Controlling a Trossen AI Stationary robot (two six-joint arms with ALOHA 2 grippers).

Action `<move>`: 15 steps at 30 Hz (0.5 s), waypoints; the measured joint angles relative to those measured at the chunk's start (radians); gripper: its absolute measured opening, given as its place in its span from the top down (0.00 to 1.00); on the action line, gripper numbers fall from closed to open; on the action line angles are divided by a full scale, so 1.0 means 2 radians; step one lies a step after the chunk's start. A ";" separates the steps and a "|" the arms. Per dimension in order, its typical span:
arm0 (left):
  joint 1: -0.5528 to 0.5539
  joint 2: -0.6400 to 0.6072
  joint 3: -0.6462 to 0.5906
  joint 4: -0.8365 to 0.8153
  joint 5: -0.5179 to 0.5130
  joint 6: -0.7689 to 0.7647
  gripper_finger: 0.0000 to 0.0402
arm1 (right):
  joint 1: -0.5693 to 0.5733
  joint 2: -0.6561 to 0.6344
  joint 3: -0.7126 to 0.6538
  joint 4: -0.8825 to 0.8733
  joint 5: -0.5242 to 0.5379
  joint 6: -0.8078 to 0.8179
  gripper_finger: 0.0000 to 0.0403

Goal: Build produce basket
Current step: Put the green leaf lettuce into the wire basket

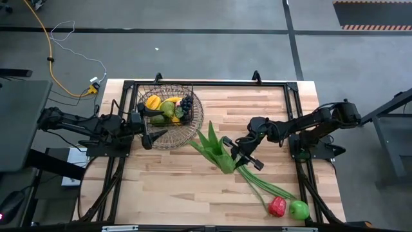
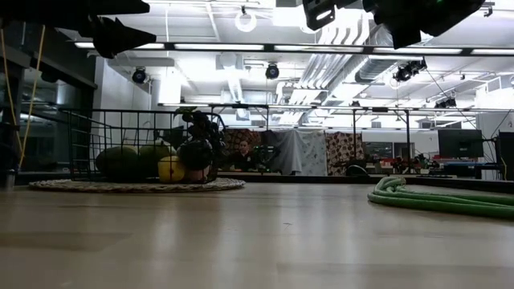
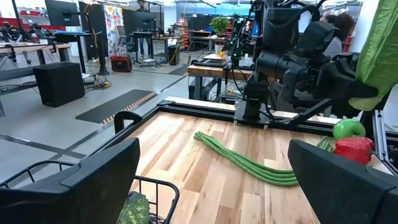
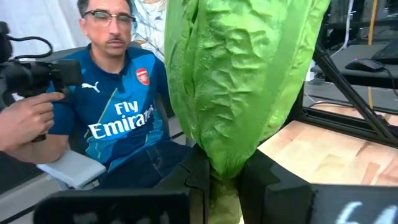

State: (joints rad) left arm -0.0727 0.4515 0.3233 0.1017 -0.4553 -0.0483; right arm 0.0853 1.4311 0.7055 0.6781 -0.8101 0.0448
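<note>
Leafy greens (image 4: 239, 81) fill the right wrist view, their pale stem end pinched between the right gripper (image 1: 239, 153) fingers: clenched on the greens. From above, the greens (image 1: 214, 149) lie just beside the basket (image 1: 168, 116), on its side toward the right arm, leaf tips fanned toward the basket rim and stem end pointing away from it. Long axis runs roughly from basket to right gripper. Judgement: the coming move is a carry along that axis, leaves first, up and over the near rim.

Left gripper (image 1: 149, 126) hangs over the basket's rim on the side nearer the left arm, fingers spread wide, holding nothing. It is nearer the basket; the right arm alone has the greens.

Basket: dark wire mesh on a round woven mat (image 2: 136, 185). Already inside: a yellow banana (image 1: 168, 101), dark grapes (image 1: 186, 103), an orange fruit (image 1: 153, 102) and green pears (image 1: 168, 110).

On the bench (image 1: 193, 187), away from the basket, past the right gripper: long green beans (image 1: 264, 187), then the red pepper (image 1: 277, 206) touching the green apple (image 1: 299, 209), well apart from the basket.

Greens look crinkled, bright green and floppy, wide against the free room left in the basket; leaves may catch the rim.
</note>
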 joint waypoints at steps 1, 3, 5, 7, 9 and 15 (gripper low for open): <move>0.000 0.000 0.000 0.000 0.000 0.000 0.00 | 0.000 0.000 0.000 0.000 0.005 0.000 0.92; 0.000 0.000 0.000 0.000 0.000 0.000 0.00 | 0.000 0.000 0.000 0.000 0.029 0.000 0.92; 0.000 0.000 0.000 0.000 0.000 0.000 0.00 | 0.000 0.000 0.000 -0.002 0.082 0.000 0.92; 0.000 0.000 0.000 0.000 0.000 0.000 0.00 | 0.000 0.000 0.000 -0.008 0.157 -0.002 0.92; 0.000 0.000 0.000 0.000 0.000 0.000 0.00 | -0.002 0.000 0.000 -0.016 0.231 -0.018 0.92; 0.000 0.000 0.000 0.001 0.000 0.005 0.00 | -0.016 0.000 0.000 -0.029 0.412 -0.040 0.92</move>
State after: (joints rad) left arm -0.0727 0.4515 0.3233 0.1027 -0.4553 -0.0383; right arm 0.0531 1.4315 0.7055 0.6193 0.0143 -0.0346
